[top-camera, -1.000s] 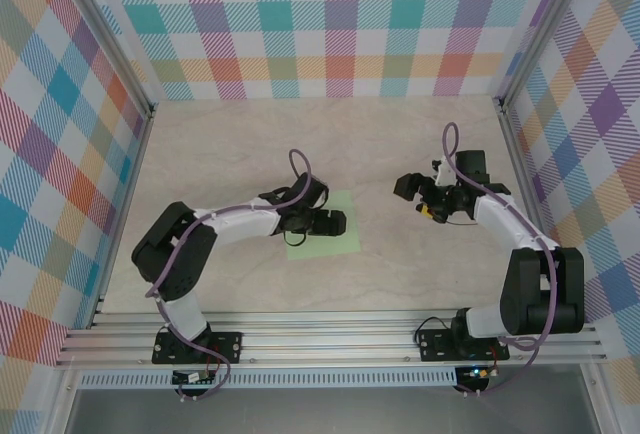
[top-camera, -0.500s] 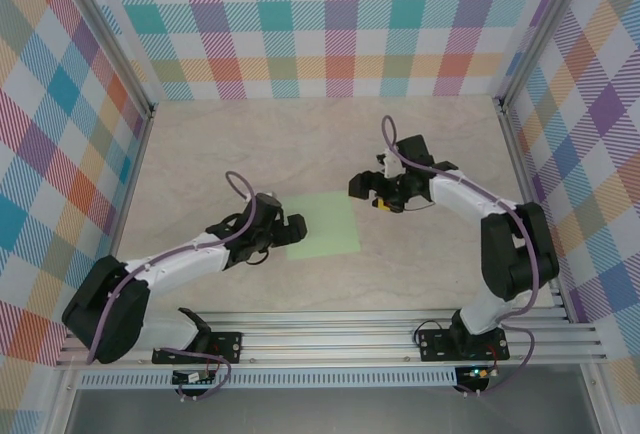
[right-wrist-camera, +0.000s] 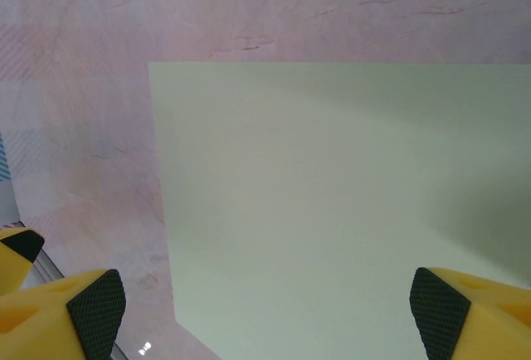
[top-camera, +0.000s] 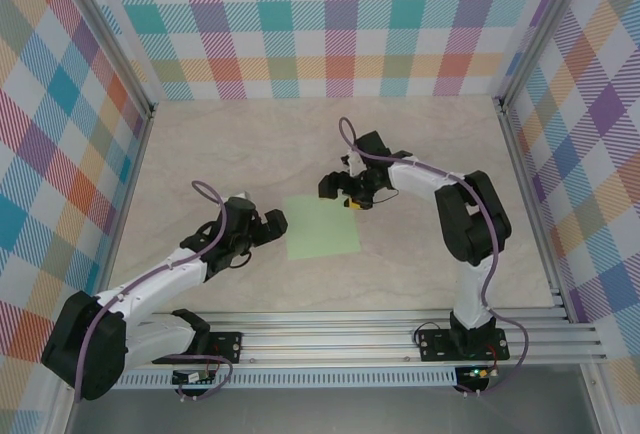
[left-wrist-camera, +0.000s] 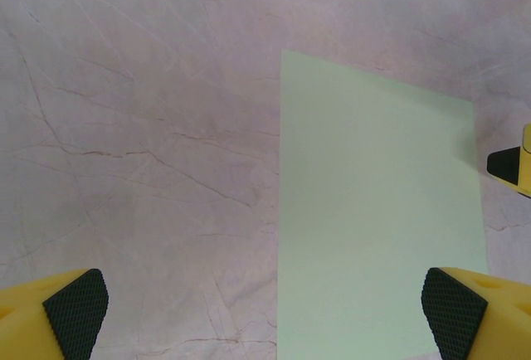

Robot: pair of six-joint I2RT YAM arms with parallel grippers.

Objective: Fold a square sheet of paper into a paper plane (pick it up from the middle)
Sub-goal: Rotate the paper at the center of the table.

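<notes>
The square sheet of paper [top-camera: 322, 227] lies flat on the table, pale green and unfolded. My left gripper [top-camera: 265, 230] hovers just off its left edge, open, with nothing between the fingers. In the left wrist view the sheet [left-wrist-camera: 377, 219] fills the right half under my open left gripper [left-wrist-camera: 265, 314]. My right gripper [top-camera: 342, 194] hangs over the sheet's far edge, also open and holding nothing. The right wrist view looks down on the sheet [right-wrist-camera: 332, 194] between the pads of my right gripper [right-wrist-camera: 267, 308].
The table top [top-camera: 420, 154] is pale marbled stone, fenced by aluminium rails [top-camera: 330, 329] at the front and checked walls on three sides. A yellow fingertip of the other gripper [left-wrist-camera: 513, 165] shows past the sheet's far corner.
My left arm pulled back leftward off the sheet and its jaws opened wider. My right arm swung left from the table's right side to the sheet's far edge.
</notes>
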